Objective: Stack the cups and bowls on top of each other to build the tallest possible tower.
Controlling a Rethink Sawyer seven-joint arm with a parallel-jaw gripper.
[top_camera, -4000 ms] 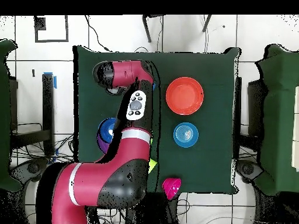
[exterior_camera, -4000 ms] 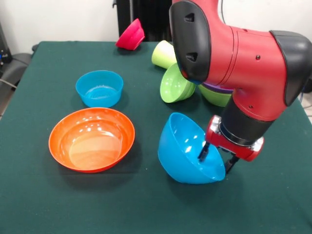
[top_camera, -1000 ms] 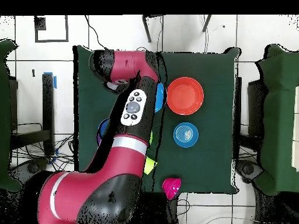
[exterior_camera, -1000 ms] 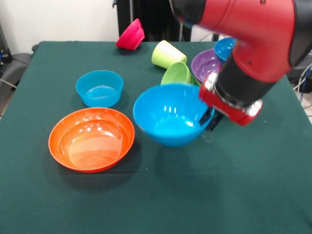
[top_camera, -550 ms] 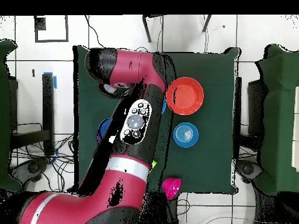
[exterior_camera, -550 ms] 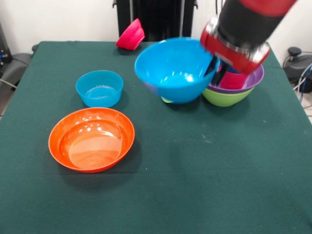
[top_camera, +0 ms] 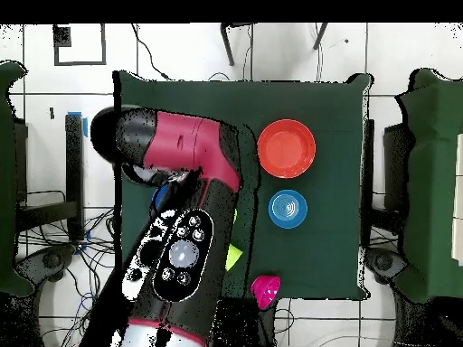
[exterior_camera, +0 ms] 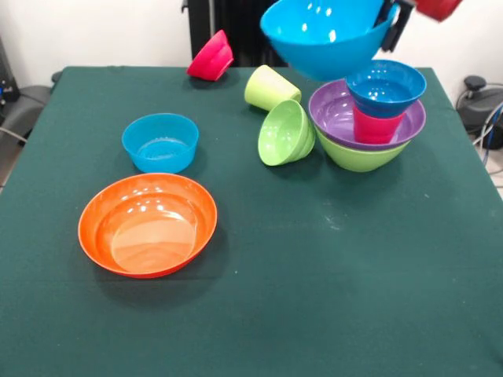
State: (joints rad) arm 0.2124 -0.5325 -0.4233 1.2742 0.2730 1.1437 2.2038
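My gripper [exterior_camera: 391, 30] at the top edge is shut on the rim of the large light blue bowl [exterior_camera: 324, 33] and holds it in the air, up and left of the tower. The tower's base is a large lime-green bowl [exterior_camera: 355, 157]. In it sits a purple bowl [exterior_camera: 328, 108], which holds a red cup [exterior_camera: 372, 128] topped by a small dark blue bowl [exterior_camera: 385, 88]. A lime-green cup [exterior_camera: 267, 87] lies on its side beside a tipped small lime-green bowl [exterior_camera: 284, 133]. In the overhead view the arm [top_camera: 181, 217] hides the gripper and the tower.
A large orange bowl [exterior_camera: 148, 225] [top_camera: 287, 148] and a small light blue bowl [exterior_camera: 160, 142] [top_camera: 288, 209] stand upright on the green table [exterior_camera: 330, 298]. A small pink-red bowl [exterior_camera: 211, 56] [top_camera: 264, 289] lies tipped at the table's edge.
The gripper has lifted the large light blue bowl from the table, carried it toward the tower and raised it higher, above the tower's top. The green cup and small green bowl show again.
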